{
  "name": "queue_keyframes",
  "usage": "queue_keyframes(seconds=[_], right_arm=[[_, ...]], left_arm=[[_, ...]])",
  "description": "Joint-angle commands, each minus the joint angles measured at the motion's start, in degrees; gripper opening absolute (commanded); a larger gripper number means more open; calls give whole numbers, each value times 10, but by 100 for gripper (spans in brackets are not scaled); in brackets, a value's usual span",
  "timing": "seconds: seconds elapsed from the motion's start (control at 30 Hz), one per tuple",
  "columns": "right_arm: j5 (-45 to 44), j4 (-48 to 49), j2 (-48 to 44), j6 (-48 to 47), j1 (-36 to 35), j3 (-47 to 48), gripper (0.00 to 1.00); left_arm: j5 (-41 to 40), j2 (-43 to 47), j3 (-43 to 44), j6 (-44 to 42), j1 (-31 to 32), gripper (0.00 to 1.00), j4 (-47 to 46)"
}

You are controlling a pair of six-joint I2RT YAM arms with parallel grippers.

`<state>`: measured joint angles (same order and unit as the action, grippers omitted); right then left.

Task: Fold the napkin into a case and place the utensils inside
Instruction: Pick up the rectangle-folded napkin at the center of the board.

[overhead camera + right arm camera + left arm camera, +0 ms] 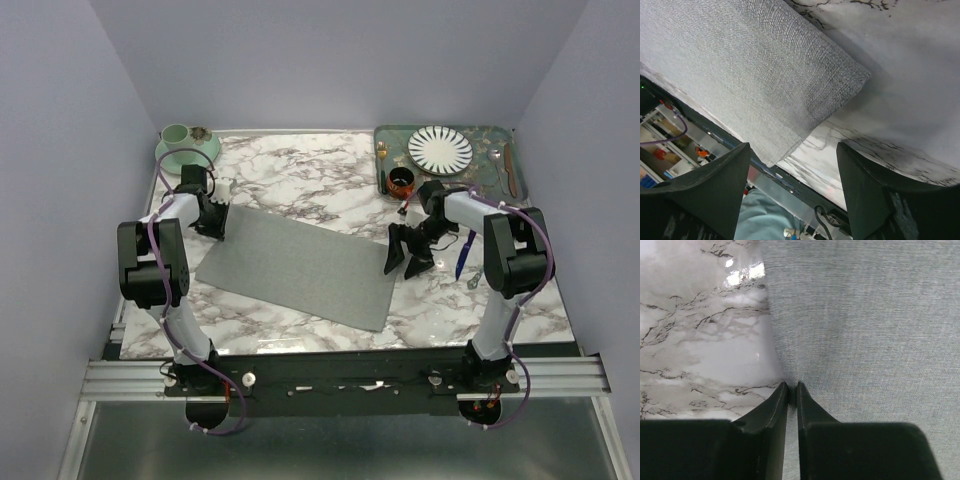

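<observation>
I see a marble table [300,170] carrying: grey napkin [300,265] spread at centre; green tray [440,127] far right corner; mint cup and saucer [187,148] far left; blue-handled utensil [461,255] right of the napkin.

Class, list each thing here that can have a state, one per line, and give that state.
napkin: spread flat, unfolded, left edge pinched.
left gripper: shut on the napkin's edge.
right gripper: open, over a napkin corner, holding nothing.
blue-handled utensil: lying on the table, outside the napkin.
cup: upright on its saucer.
</observation>
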<state>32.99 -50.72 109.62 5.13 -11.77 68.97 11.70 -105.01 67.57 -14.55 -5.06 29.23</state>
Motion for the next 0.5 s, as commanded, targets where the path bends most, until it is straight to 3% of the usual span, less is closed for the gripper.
queue_keyframes(seconds=[0.0, 0.03, 0.07, 0.3, 0.47], right_arm=[[0, 22, 33, -2, -2, 0, 77], [1, 24, 33, -1, -2, 1, 77], [2, 26, 33, 0, -2, 2, 75], [15, 40, 38, 6, -2, -2, 66], [17, 44, 41, 9, -2, -3, 63]], left_arm=[[8, -18, -8, 8, 5, 10, 17], [11, -14, -4, 8, 7, 1, 21], [14, -9, -1, 8, 8, 0, 25], [29, 90, 7, 26, 49, 0, 54], [33, 132, 10, 57, 130, 0, 72]])
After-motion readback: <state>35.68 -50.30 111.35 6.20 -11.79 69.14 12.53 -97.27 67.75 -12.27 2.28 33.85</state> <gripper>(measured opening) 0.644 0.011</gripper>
